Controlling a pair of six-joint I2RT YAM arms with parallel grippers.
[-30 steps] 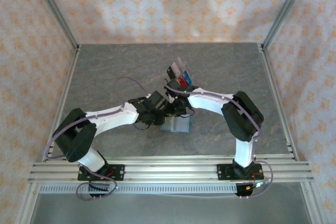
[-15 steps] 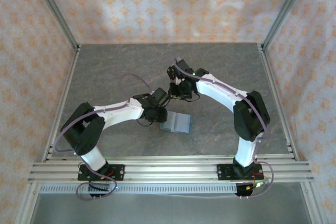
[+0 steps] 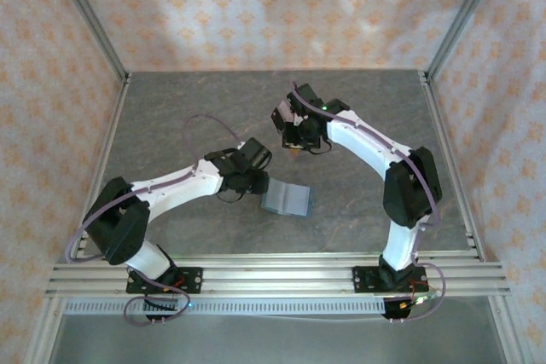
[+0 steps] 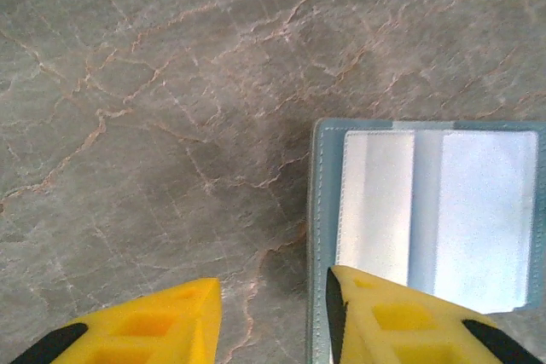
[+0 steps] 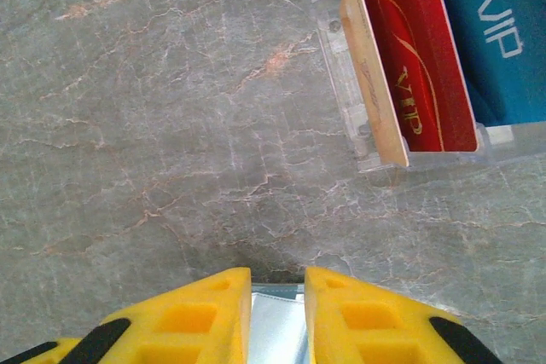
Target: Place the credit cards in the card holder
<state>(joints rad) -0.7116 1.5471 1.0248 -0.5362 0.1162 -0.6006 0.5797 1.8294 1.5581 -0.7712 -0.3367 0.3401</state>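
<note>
Big change in the last sec: both arms were bunched over the card holder, now they've split. R arm has swung back up the bench to the clear tray. L arm has pulled off to the holder's left side. The holder lies unfolded, pale inside up, near mid-bench, uncovered and apart from the tray.

L gripper: jaws spread, nothing btwn them but bench, one finger overlapping the holder's teal edge. R gripper: jaws nearly together, w/ a pale strip filling the gap. Pinched, or just lying underneath? Can't tell.

Standing on edge in the tray, side by side: gold card, red card, blue card. So at least 3 to go.

My read: R is back for the next pick, gold being nearest its jaws. Worry: w/ L off the holder, it could slide or fold when a card gets pushed in.
</note>
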